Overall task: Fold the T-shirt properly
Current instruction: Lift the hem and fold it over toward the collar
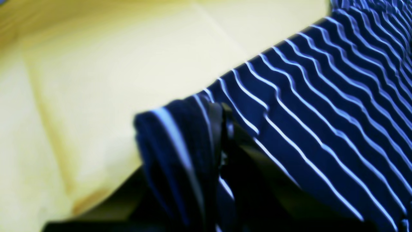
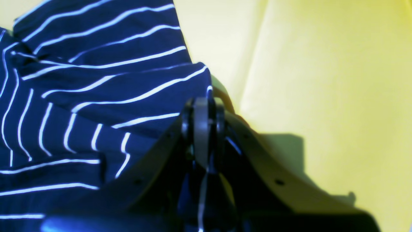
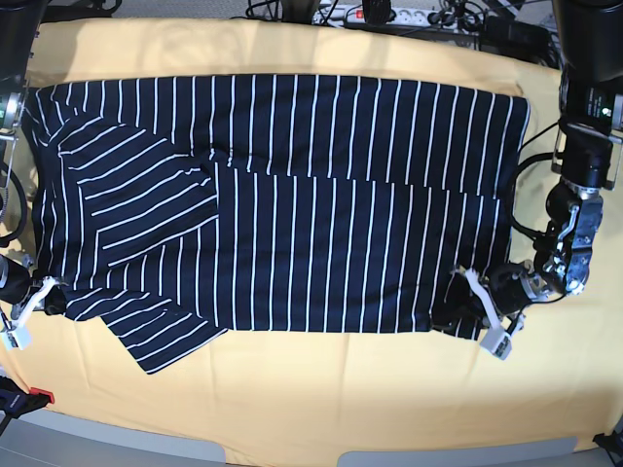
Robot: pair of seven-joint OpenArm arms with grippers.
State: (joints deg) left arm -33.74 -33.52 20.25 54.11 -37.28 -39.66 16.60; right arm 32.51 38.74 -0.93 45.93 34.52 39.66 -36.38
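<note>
T-shirt (image 3: pixel 292 195) spread wide across yellow-covered table (image 3: pixel 321 409), sleeve folded over at left. Left tool (image 3: pixel 484 313) clenched on its near right corner; right tool (image 3: pixel 29 302) clenched on its near left edge.

The left wrist view is blurred, and striped cloth of the T-shirt (image 1: pixel 322 106) hides the left gripper (image 1: pixel 222 129) tips.

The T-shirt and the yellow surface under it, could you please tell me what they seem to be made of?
T-shirt: soft, matte knit cloth, probably cotton; it wrinkles and drapes where pinched. Yellow surface: apparently a matte fabric sheet; faint crease lines show in the wrist views.
</note>
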